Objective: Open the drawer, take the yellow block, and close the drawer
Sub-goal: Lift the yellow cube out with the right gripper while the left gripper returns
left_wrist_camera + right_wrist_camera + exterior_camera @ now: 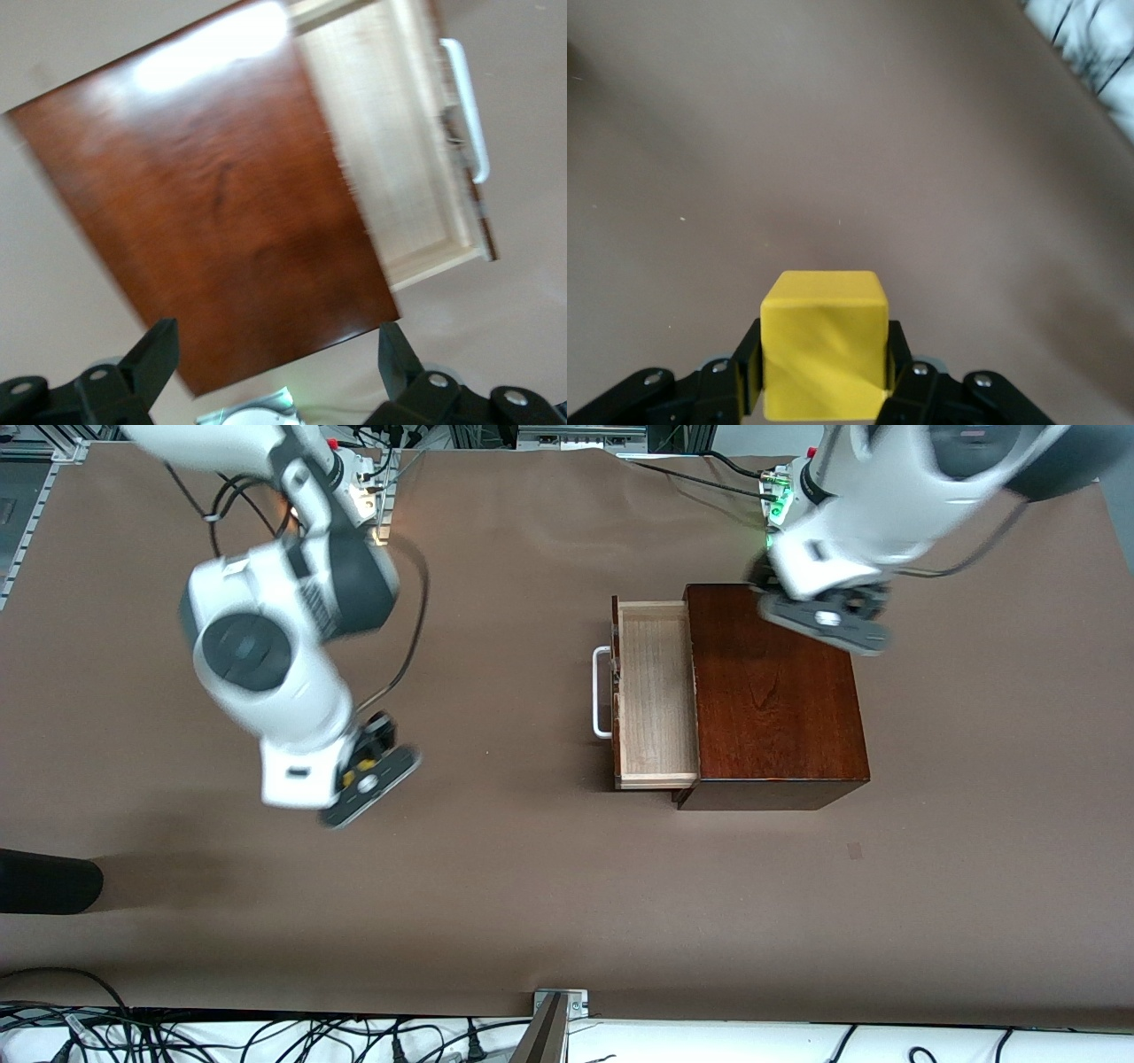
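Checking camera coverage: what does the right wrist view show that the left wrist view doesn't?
Only the right wrist view: the yellow block clamped between the right gripper fingers, over bare table.
Only the left wrist view: the wooden box from above, its drawer pulled open with nothing visible inside, the white handle, and the left gripper open over the box.
Both: the brown table cover.

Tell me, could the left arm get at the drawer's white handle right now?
Probably yes. The left gripper hangs open over the box's top, holding nothing, and the handle of the pulled-out drawer stands free, with bare table in front of it.
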Available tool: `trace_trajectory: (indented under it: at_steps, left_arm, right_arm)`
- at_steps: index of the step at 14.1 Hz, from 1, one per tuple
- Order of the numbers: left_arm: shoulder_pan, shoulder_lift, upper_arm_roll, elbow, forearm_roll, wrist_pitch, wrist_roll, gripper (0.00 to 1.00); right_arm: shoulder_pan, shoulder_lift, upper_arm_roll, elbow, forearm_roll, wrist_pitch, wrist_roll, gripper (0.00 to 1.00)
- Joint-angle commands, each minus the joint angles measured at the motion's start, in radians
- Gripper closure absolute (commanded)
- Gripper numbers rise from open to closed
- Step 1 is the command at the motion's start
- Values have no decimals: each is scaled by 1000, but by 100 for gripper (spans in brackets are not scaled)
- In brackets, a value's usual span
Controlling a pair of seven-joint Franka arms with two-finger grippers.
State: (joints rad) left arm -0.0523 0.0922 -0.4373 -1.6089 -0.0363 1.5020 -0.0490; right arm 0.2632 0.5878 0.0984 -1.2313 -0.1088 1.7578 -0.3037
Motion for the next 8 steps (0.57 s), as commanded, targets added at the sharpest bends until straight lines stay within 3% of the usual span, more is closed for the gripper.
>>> trace_trajectory:
  at_steps: [1,3,6,8]
  left_arm:
    - [2,99,-87,35,-13,99,124,0]
    - [-42,170,-132,35,4,225,172,0]
    - [-174,285,-133,37,94,404,287,0]
    - [-265,377,-132,43,96,422,264,0]
  right_arm:
    - [-39,-103,-96,-303,130,168,49,100]
    - [-42,-112,-137,-442,139,282,64,100]
    - [-42,-137,-175,-604,139,417,84,100]
    - [-42,-160,-189,-680,141,469,132,100]
